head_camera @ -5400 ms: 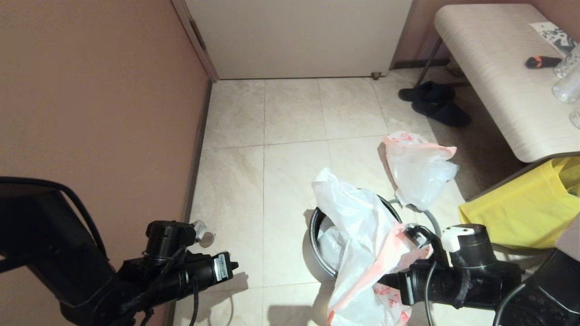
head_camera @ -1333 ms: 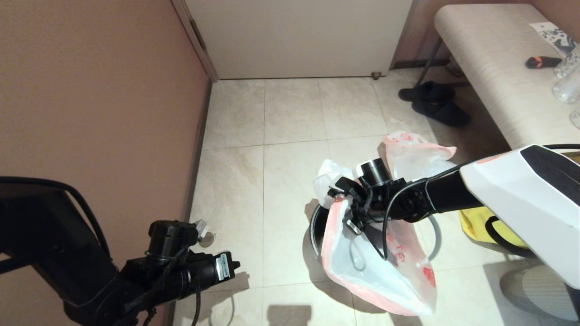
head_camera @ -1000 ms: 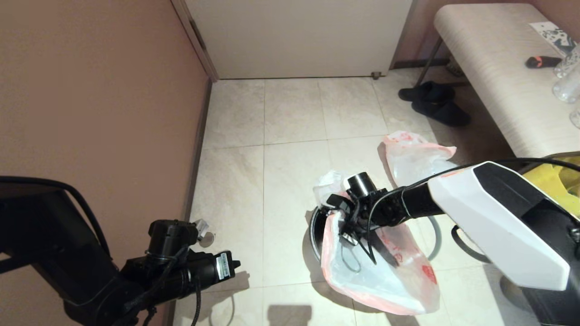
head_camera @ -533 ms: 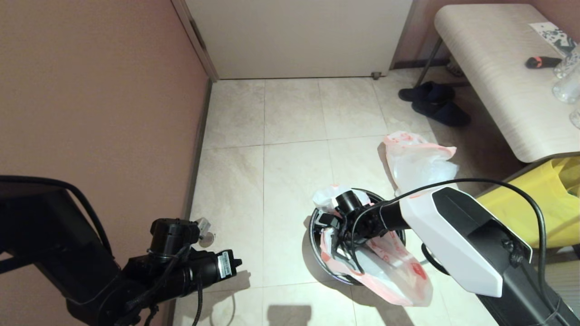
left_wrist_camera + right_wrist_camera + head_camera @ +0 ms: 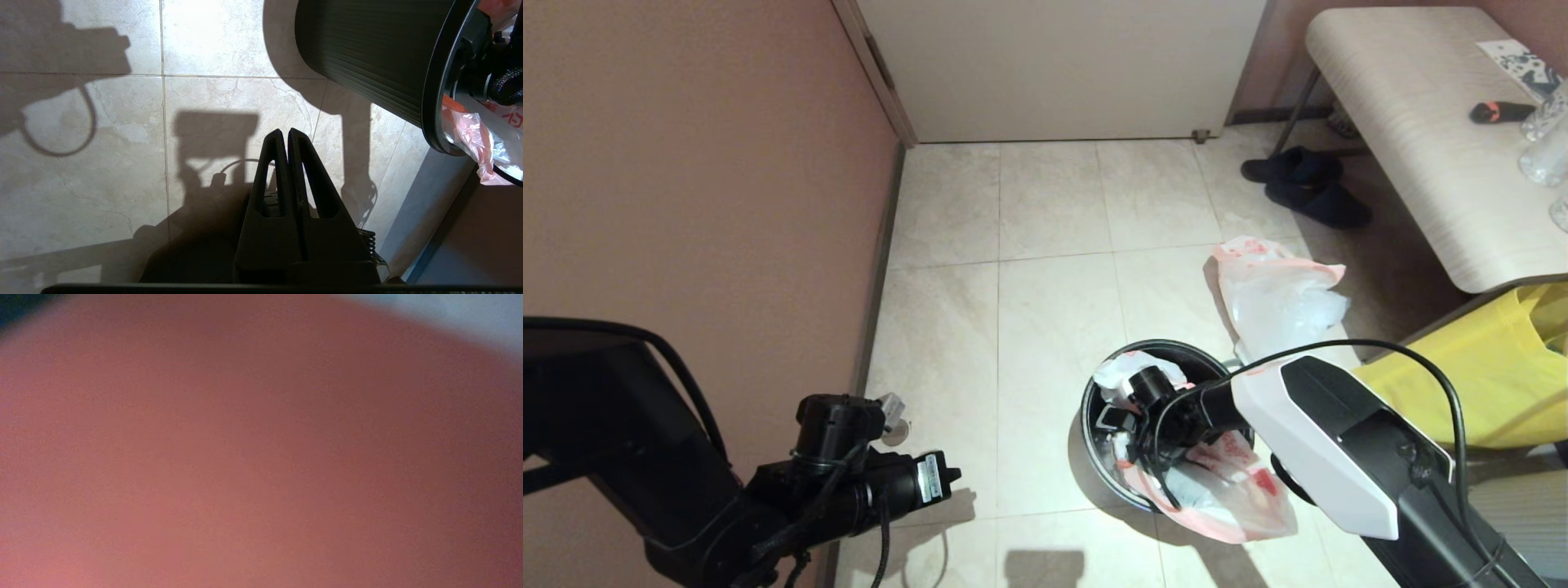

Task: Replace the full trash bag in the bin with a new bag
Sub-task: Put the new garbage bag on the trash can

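With the right tool [image 5: 1123, 429] plunged inside the small round black waste bin [image 5: 1094, 457], its tips are buried in plastic; the jaws are closed, apparently pinching the thin translucent white bag with the pink-red rim band [image 5: 1217, 494]. Part of that bag sits in the bin around the tool; the rest spills over the rim on the robot's side and hangs above the floor.

Risks:
- film snags on the wrist cable and pulls back out on retract
- overhang stays outside, so the bag never lines the bin
- a side load from the arm tips the light bin

Left tool [image 5: 288, 136] is parked low, off to the bin's left, jaws closed on nothing.

Hard to read: the right wrist view is filled with a pink blur, no detail. Grey hoop is mostly hidden behind the arm. Bin bottom is not visible.
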Motion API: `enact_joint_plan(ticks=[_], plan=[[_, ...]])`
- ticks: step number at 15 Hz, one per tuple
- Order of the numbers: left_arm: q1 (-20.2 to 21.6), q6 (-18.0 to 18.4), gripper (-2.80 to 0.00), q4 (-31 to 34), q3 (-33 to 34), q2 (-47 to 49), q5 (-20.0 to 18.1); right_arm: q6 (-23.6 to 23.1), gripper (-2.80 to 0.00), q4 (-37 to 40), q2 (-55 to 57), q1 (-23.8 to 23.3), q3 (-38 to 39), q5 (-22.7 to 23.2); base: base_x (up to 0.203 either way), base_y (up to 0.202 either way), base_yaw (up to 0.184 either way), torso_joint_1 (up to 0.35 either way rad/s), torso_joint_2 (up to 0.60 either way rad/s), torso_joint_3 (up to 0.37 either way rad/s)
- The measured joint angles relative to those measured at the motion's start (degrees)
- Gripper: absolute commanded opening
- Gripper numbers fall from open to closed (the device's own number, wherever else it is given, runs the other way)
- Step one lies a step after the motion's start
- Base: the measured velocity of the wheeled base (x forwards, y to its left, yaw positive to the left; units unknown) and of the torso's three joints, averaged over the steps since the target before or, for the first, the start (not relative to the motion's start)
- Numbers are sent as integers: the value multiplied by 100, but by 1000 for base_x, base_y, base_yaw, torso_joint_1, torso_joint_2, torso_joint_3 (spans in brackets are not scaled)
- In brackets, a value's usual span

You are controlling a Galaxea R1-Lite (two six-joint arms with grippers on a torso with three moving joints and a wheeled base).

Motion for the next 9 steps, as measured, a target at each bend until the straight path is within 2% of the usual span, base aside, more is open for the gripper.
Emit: enact_joint_plan(ticks=[4,7,9], plan=[[2,2,-280,0,-31,24,9,256,-280,274,-349,-22,164,206,0,0,0,0,0,0],[2,8,-280,0,-40,44,9,860,-280,480,-1148,-27,658,738,0,0,0,0,0,0],[5,88,-280,-2,-53,72,17,1340,-280,518,-1851,-25,1294,951,0,0,0,0,0,0]])
